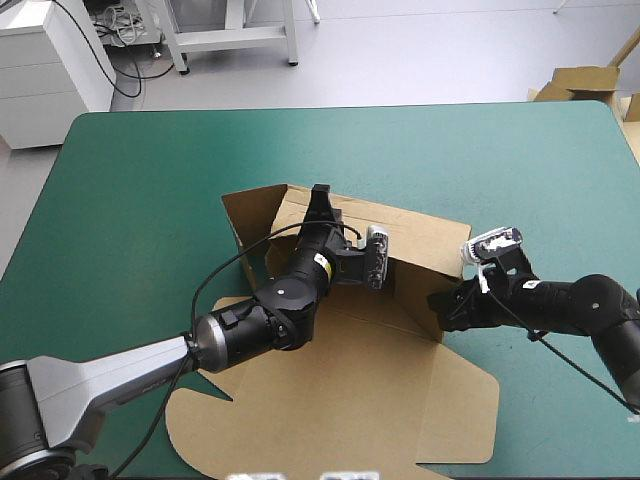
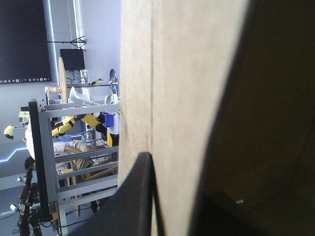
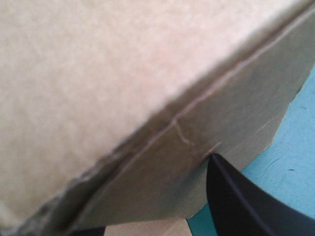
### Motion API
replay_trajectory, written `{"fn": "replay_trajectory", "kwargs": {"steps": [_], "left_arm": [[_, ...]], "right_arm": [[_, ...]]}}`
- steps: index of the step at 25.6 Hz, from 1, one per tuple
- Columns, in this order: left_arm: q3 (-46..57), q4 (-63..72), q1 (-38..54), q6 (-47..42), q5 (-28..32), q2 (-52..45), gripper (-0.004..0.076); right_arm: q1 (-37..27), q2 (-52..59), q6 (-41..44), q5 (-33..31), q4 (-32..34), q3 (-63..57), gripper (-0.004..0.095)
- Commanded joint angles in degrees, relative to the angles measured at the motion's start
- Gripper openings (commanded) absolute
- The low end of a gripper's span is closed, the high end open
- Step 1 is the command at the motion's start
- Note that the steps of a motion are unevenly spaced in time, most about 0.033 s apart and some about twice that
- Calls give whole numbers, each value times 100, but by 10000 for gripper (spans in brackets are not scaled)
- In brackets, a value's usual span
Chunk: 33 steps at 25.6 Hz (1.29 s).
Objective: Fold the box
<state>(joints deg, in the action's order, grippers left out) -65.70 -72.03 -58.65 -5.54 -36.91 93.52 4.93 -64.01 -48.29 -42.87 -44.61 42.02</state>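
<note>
The brown box [image 1: 420, 235] sits mid-table with its back and side walls raised and its lid [image 1: 340, 400] lying flat toward the near edge. My left gripper [image 1: 320, 203] reaches over the box floor to the top of the back wall. In the left wrist view that wall [image 2: 177, 73] stands edge-on between the two black fingers [image 2: 140, 196], so the left gripper [image 2: 172, 196] is shut on it. My right gripper [image 1: 445, 303] is pressed against the outer corner of the right wall. Brown board [image 3: 123, 83] fills the right wrist view and hides most of that gripper.
The teal-green cover [image 1: 150, 200] lies bare to the left of the box, behind it and to its right. More brown cardboard [image 1: 585, 82] stands just past the table's far right corner. The lid reaches almost to the near edge.
</note>
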Motion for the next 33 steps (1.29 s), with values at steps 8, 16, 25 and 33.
{"fn": "replay_trajectory", "kwargs": {"steps": [8,16,25,33], "left_arm": [[119,1084,14,-280,13,76,-8],[-50,1146,14,-281,3,108,-8],[-918,1664,14,-101,-122,354,-8],[-954,1709,14,73,-543,647,-8]], "right_arm": [[426,87,723,854,-317,135,506],[426,77,723,1615,-344,169,132],[426,-461,723,2019,-262,593,33],[773,-1273,1103,2029,705,1471,23]]}}
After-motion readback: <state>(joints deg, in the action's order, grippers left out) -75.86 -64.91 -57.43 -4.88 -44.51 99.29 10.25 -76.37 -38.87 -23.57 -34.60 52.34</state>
